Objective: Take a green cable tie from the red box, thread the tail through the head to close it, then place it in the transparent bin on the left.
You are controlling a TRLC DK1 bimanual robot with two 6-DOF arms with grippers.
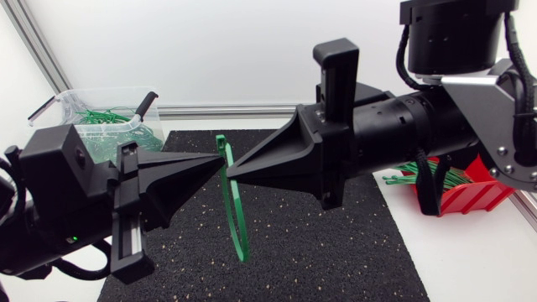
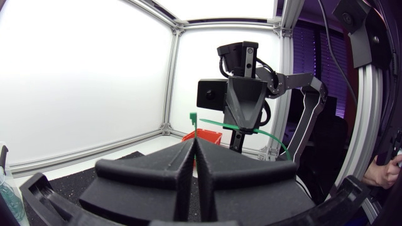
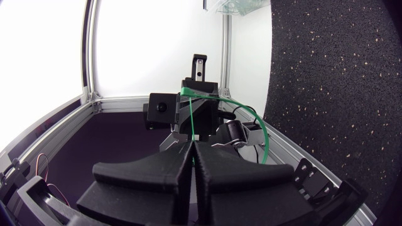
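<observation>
Two pincers, one tie: the left pincer [image 1: 216, 159] and the right pincer [image 1: 231, 173] meet almost tip to tip above the black mat [image 1: 336, 252]. Each is clamped tight on the green cable tie [image 1: 236, 220], which curves in a loop hanging below their tips. The red box [image 1: 471, 195] sits back behind the right pincer, and the transparent bin [image 1: 64, 104] is behind the left one.

Head camera overhead, looking down at mat [image 1: 336, 252]; wrist cameras close, facing each other, sharing cable tie [image 1: 239, 239].
</observation>
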